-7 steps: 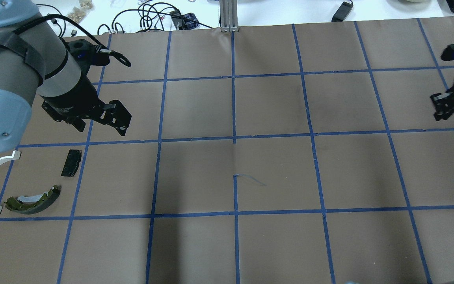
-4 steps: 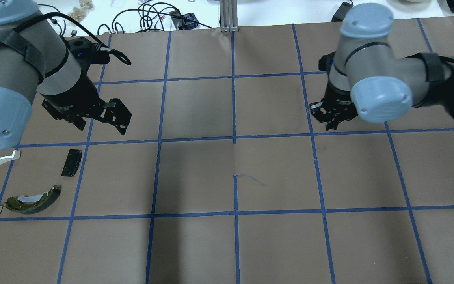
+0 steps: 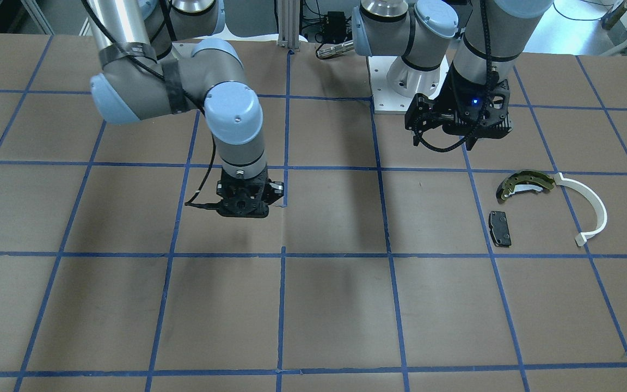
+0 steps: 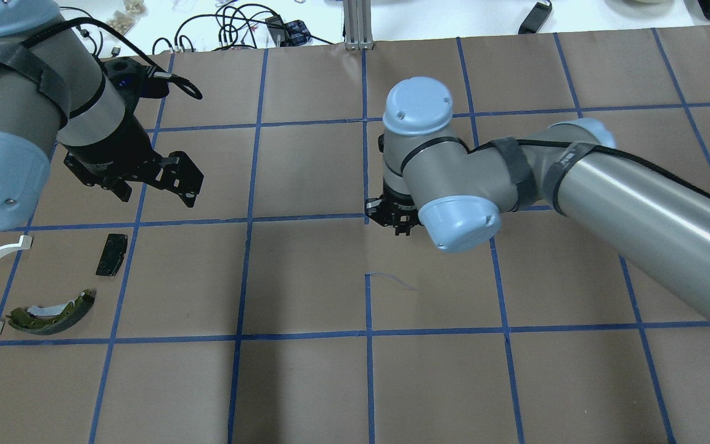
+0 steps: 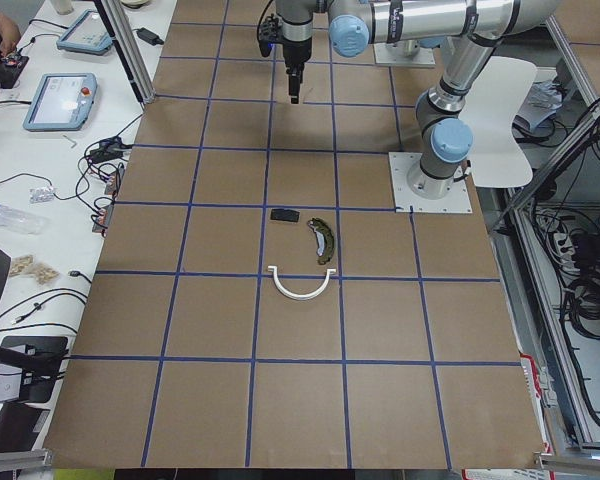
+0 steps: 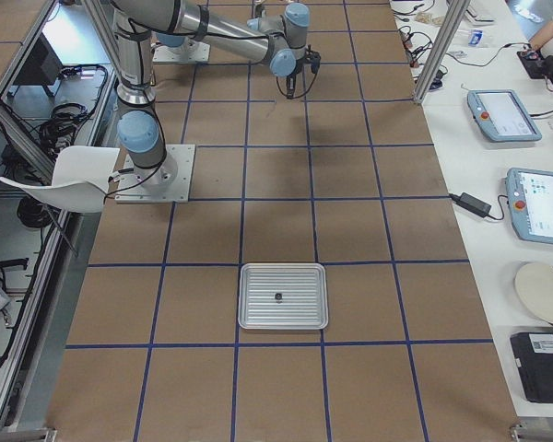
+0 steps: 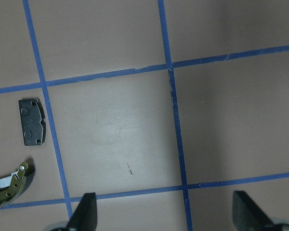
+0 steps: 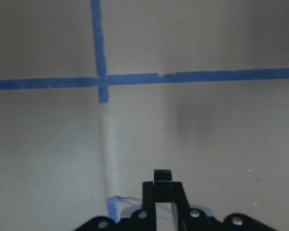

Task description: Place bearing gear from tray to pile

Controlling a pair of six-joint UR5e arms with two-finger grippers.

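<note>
Right jaws: drawn nearly together. In the wrist view a small black toothed piece sits pinched at their tips, and we take it for the bearing gear (image 8: pixel 163 177).
Right jaws, place: they hang above the surface (image 4: pixel 306 382) near its middle, beside a crossing of the blue tape lines (image 4: pixel 256 217).
Change, right arm: a second ago we saw these jaws at the far right edge of the overhead view. They then crossed most of the way in, and now they are at the centre line, with the arm stretched across that half.
Left jaws: spread wide and empty.
Change, left arm: we see almost no shift from the earlier frames.
Pile (image 4: pixel 53 324): near the left jaws, on their outer side and well apart from the right jaws. It lies as it lay before.
Pile parts: the black pad (image 3: pixel 499 227) is closest to the left jaws. Past it lie the olive brake shoe (image 3: pixel 528 176) and the white arc (image 3: pixel 602 215), whose ends nearly meet.
Tray (image 6: pixel 253 313): far from both jaws, behind the right jaws at the surface's other end.
Tray content: one small dark part (image 6: pixel 277 296) lies at its middle, too small for us to name.
</note>
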